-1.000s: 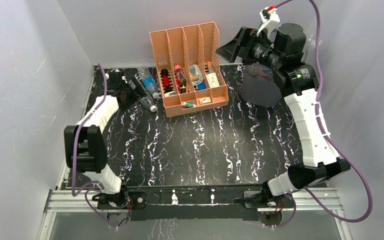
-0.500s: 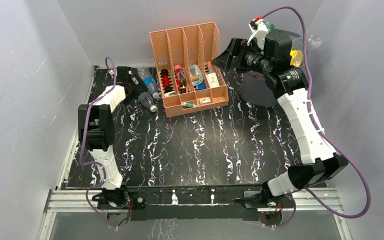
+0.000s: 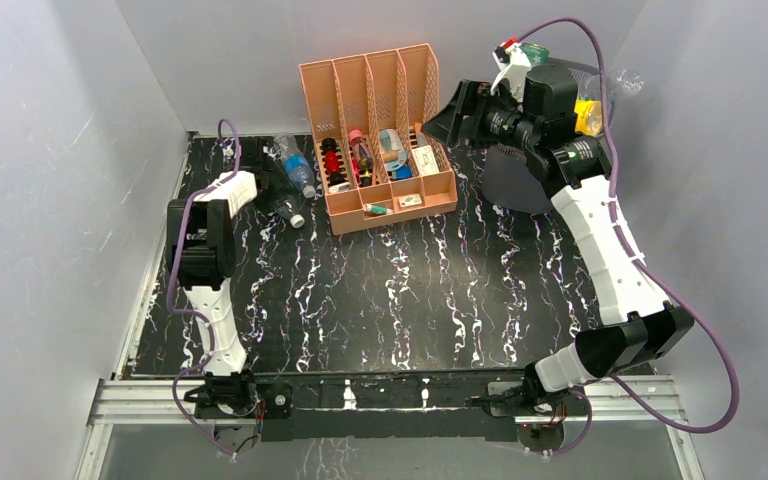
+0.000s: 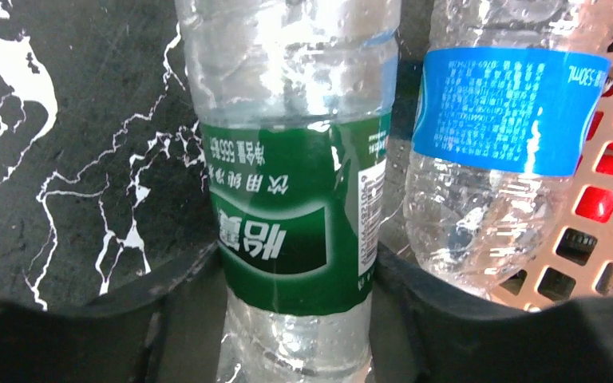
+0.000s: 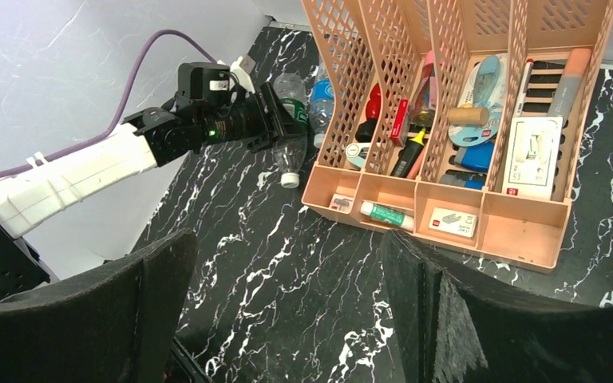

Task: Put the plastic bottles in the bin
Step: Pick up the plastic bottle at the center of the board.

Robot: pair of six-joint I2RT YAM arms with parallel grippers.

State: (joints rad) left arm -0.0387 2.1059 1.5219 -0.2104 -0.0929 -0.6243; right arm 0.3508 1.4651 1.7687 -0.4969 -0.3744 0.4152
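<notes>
At the desk's (image 3: 410, 300) far left corner, your left tool (image 4: 295, 267) is closed on a clear green-labelled bottle (image 4: 291, 239), with a finger touching each side. That bottle lies flat, its long axis running near to far and its white cap toward the near edge. A blue-labelled bottle (image 4: 499, 108) lies parallel, just beside it and just beside the peach organizer (image 5: 447, 48) at the far edge. The organizer's four slots hold small stationery. The bin (image 3: 515, 180) stands in the far right corner. A yellow bottle (image 3: 589, 116) and a clear bottle (image 3: 627, 82) show above it, but whether they sit inside cannot be told. Your right tool (image 5: 283, 295) hangs open and empty nearby.
</notes>
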